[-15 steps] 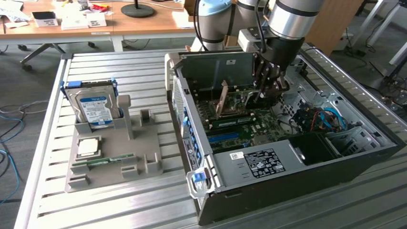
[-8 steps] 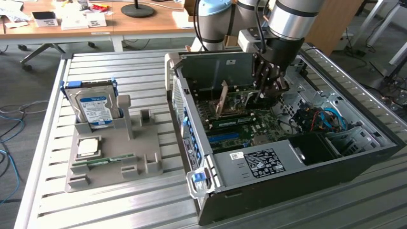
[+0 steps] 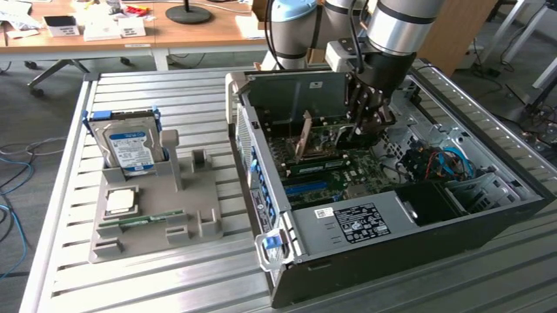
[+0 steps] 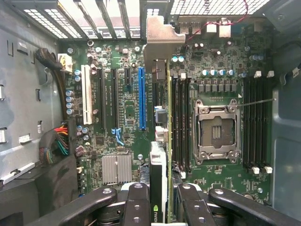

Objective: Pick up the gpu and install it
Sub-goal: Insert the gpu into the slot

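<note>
Gripper (image 4: 162, 200) is clenched on the gpu (image 4: 158, 165), which is held edge-on inside the open computer case (image 3: 487, 215).
The card's long axis is carried straight out from the fingers (image 4: 138, 195), parallel to and just beside the blue expansion slot (image 4: 142, 99); it is apparently not yet seated.

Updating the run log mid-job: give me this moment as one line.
stage: install | hand: shut on gpu | gpu: edge-down inside computer case, over motherboard | seated: cannot tell
</note>
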You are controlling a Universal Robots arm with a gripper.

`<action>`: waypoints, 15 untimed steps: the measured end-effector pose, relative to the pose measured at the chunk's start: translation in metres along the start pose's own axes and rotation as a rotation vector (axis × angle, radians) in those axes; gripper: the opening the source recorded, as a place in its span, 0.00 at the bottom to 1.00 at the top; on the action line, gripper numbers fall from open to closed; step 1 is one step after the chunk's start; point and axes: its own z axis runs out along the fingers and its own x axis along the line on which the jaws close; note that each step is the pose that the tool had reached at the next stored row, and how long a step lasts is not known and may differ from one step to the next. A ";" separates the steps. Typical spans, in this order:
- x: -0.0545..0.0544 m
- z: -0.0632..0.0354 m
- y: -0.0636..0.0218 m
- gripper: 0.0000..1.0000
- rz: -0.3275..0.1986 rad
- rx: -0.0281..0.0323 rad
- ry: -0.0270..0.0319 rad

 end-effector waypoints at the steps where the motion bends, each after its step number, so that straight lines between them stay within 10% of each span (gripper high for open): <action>1: 0.000 0.0000 0.0000 0.27 0.000 0.0000 0.0000; 15: 0.008 0.0040 0.0082 0.27 -0.010 0.0116 -0.0026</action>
